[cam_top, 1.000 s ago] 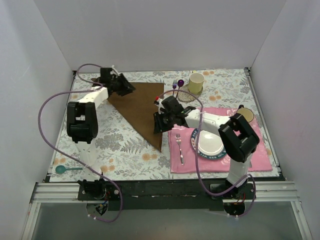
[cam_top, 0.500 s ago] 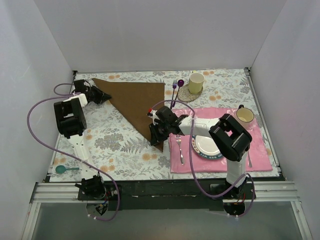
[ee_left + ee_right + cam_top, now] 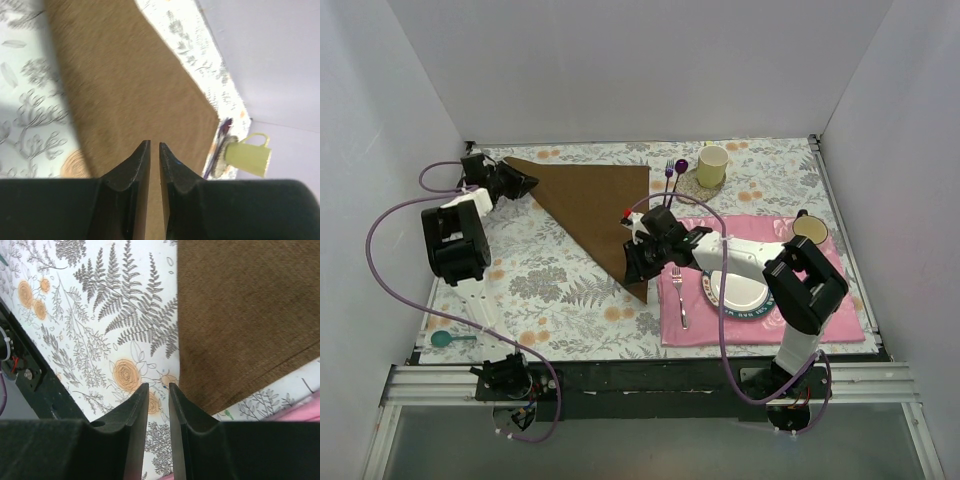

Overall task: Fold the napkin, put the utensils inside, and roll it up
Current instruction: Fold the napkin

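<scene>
The left gripper [image 3: 520, 182] hides part of the left corner of the napkin [image 3: 595, 205]; whether its fingers [image 3: 135, 167] pinch it cannot be told, and that wrist view is blurred. The right gripper [image 3: 635, 268] covers the napkin's right edge near the tip. Right of the napkin, the right arm [image 3: 750, 255] hides part of the plate [image 3: 735, 297] and mug [image 3: 810, 228]. The right wrist view crops the napkin at top and right.
</scene>
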{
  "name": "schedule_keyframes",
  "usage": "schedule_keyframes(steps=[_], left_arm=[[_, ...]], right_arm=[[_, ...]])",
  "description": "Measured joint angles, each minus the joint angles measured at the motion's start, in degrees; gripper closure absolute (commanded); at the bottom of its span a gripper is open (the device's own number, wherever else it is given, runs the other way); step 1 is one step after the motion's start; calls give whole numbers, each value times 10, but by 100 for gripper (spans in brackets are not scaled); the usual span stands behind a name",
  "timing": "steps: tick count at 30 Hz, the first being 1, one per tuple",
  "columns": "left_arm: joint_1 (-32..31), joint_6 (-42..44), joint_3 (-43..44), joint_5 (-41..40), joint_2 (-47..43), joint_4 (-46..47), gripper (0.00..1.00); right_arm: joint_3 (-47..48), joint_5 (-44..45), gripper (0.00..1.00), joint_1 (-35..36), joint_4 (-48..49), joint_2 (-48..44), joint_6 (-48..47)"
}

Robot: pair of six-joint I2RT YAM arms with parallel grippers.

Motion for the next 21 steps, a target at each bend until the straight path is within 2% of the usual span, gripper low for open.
schedule_keyframes(steps=[8, 13, 21], left_arm=[[-4, -58, 58, 37, 68, 79, 87], [-7, -75, 90, 41, 122, 89, 85], [-7, -80, 149, 34, 155, 83, 86]], right_arm=[[-50, 28, 70, -7, -5, 0, -5], [-53, 37, 70, 8, -21, -2, -7], [47, 51, 70, 11, -59, 4, -26]])
